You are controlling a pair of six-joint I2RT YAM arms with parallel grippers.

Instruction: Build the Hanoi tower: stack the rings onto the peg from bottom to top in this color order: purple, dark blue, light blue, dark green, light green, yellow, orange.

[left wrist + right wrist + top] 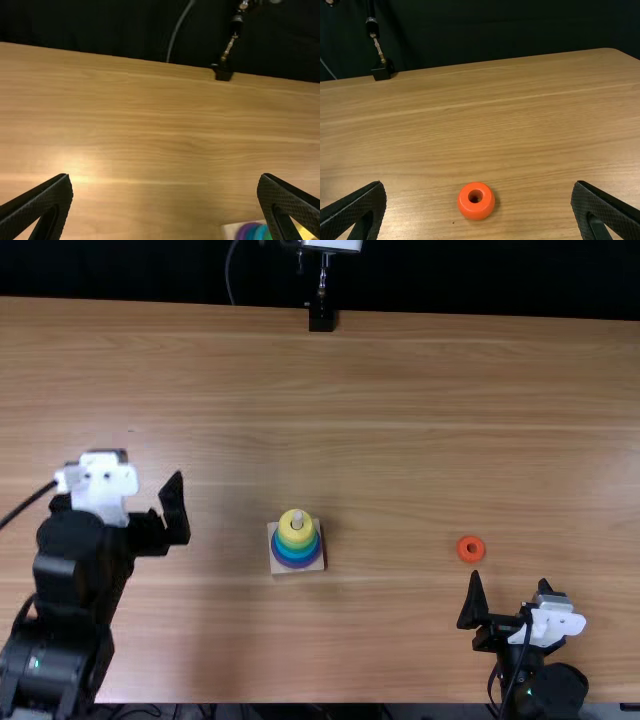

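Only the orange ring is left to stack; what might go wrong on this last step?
The orange ring lies loose beyond the open right tool, so an off-center grip might nudge it away.

Only a short tip of the peg shows above the yellow ring; a misaligned release could leave the orange ring tilted or falling off.

Neither tool holds the base, so a sideways bump may shift the tower.

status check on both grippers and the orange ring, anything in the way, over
Left gripper, right gripper open, empty; orange ring off peg; nothing seen blocking ring.
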